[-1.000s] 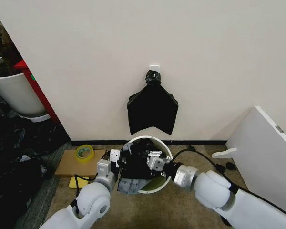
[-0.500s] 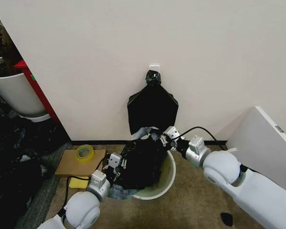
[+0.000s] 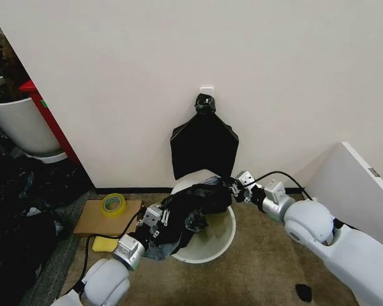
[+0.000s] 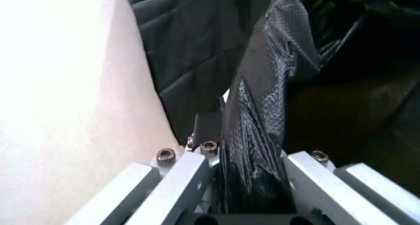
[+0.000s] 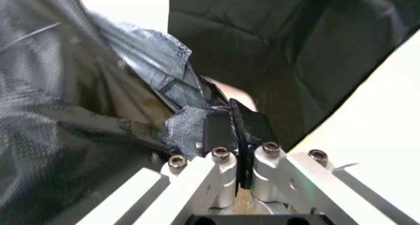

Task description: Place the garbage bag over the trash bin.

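Both grippers pinch the bag [image 3: 195,207], stretched between them across the bin [image 3: 212,245] mouth. The left gripper [image 3: 158,220] clamps a bunched fold at the bin's near-left rim; the right gripper [image 3: 238,183] nips a thin edge at the far-right rim, by the wall. The bin sits on the floor below the hanging bundle [image 3: 204,143]. Risks: thin film may tear or slip from the right pinch; pulling may tip the light bin; the bag isn't opened round the rim yet.

Garbage bag [image 3: 195,207] glossy crinkled plastic; trash bin [image 3: 218,242] smooth.
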You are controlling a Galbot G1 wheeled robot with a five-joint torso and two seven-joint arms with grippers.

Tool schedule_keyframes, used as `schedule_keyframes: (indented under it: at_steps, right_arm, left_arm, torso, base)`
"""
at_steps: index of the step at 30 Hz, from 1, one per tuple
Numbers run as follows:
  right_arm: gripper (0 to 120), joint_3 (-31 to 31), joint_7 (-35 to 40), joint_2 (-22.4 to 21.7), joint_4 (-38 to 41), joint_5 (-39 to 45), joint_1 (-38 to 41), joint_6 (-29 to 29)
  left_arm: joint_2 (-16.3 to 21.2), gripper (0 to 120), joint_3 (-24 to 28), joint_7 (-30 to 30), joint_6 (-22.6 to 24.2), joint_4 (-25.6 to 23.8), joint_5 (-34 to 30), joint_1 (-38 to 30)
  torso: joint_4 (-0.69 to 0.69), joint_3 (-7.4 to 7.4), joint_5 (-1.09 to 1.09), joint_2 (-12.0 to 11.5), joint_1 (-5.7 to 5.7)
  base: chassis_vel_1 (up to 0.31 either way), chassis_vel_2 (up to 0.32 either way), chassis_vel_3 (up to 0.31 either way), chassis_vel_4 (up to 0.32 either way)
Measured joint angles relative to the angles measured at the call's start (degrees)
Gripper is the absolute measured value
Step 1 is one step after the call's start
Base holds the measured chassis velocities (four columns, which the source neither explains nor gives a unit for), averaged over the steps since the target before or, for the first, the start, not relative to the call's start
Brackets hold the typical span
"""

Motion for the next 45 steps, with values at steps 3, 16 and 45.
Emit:
schedule_keyframes:
  at_steps: [3,16,45]
  right_arm:
    - [0,0.1,-0.9,-0.7,-0.1,3.1,-0.4,-1.7]
    - [23,2.1,4.2,-0.1,1.2,13.5,-1.4,-1.7]
    - [100,9.0,35.4,12.1,24.8,31.8,-12.7,-7.2]
  left_arm:
    - [-0.5,1,0.0,-0.8,0.3,0.0,-1.8,-0.5]
    - [-0.5,1,-0.4,-1.7,2.1,-1.2,-5.2,0.9]
    - [-5.9,1,1.3,-12.6,2.2,-1.0,-4.1,2.2]
  torso:
    - [0.0,0.0,0.0,0.0,0.0]
    - [0.0,0.0,0.0,0.0,0.0]
    - [0.01,0.0,0.0,0.0,0.0]
  base:
    - [0.0,0.0,0.0,0.0]
    - [0.0,0.0,0.0,0.0]
    - [0.0,0.0,0.0,0.0]
